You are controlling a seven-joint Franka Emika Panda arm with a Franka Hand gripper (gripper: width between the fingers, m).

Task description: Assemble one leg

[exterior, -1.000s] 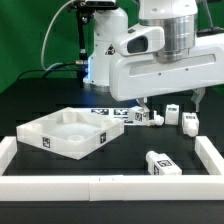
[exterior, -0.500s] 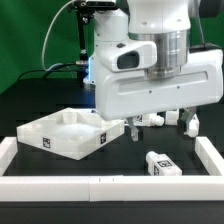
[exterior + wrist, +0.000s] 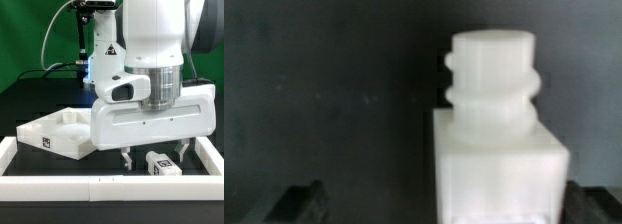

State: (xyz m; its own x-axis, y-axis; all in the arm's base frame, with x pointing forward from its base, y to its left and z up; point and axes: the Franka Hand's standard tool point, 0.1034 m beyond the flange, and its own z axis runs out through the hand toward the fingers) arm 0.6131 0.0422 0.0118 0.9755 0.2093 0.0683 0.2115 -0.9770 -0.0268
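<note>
One leg [image 3: 160,163], a stubby white peg-block with a black-and-white tag, lies on the black table near the front at the exterior view's right. My gripper [image 3: 155,157] is low over it, jaws open, one finger [image 3: 126,157] on each side of the leg. In the wrist view the leg [image 3: 494,135] fills the middle, its round peg end pointing away. My gripper [image 3: 441,205] is open there too, with the leg closer to one dark finger [image 3: 590,200] than to the other. I see no contact. The other legs are hidden behind the arm.
The large white square tabletop [image 3: 55,137] lies at the exterior view's left, close to the arm's body. A low white wall [image 3: 100,186] runs along the front, with side walls at both ends [image 3: 210,152]. A green backdrop stands behind.
The arm has come forward and down from the back row of legs to the single front leg. Its body now hides the back legs and part of the tabletop.
</note>
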